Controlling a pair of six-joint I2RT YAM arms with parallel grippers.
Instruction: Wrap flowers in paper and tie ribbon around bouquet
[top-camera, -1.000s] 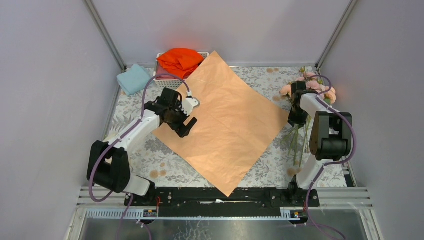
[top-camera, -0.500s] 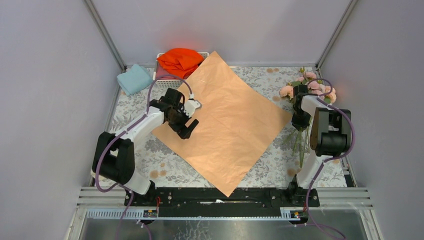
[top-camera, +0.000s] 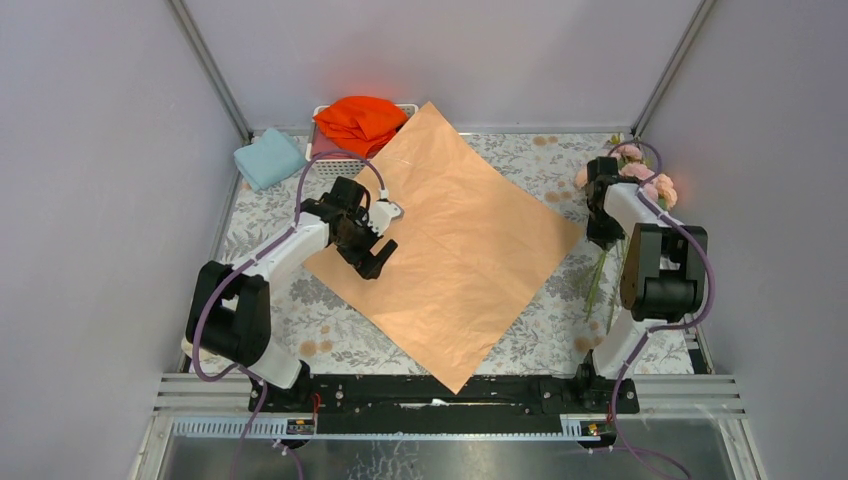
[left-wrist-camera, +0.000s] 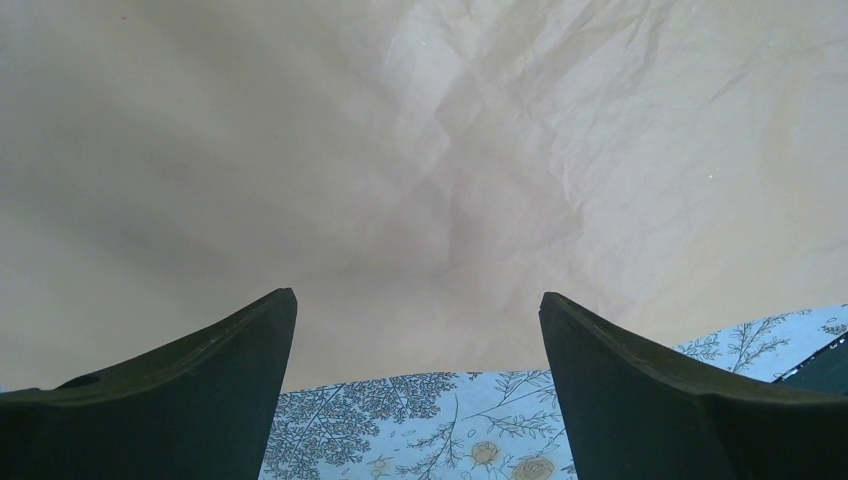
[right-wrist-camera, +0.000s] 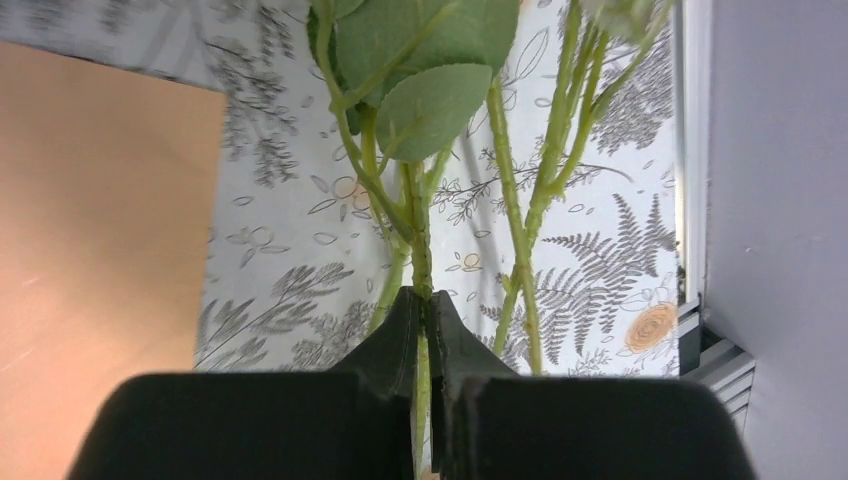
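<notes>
The paper (top-camera: 460, 250) lies flat in the middle of the floral-patterned surface (top-camera: 280, 320), peach-orange face up and turned like a diamond. One corner points toward the near edge. The far corner reaches the white basket (top-camera: 330, 166) at the back, which holds a crumpled orange cloth (top-camera: 360, 120). Just left of the basket sits a folded light-blue cloth (top-camera: 268, 160).

The left arm (top-camera: 290, 245) reaches over the left corner of the sheet. The left jaws stand wide apart above the paper's edge with nothing between them. In the left wrist view the creased sheet (left-wrist-camera: 420, 150) fills most of the frame, and a strip of the patterned surface shows near the fingers.

The flowers (top-camera: 650, 182) are at the far right, close to the right wall (top-camera: 760, 200). Their pink blooms lie beside the right arm (top-camera: 640, 215), and the thin green stems trail toward the near side. The right jaws are clamped on one green stem (right-wrist-camera: 420, 240), pinching it between the two tips. A second stem (right-wrist-camera: 520, 260) runs just to the right of them, outside the grip. Broad green leaves (right-wrist-camera: 430, 100) spread above the pinch, and the paper's right edge (right-wrist-camera: 100, 250) shows off to the left, apart from the stems.
</notes>
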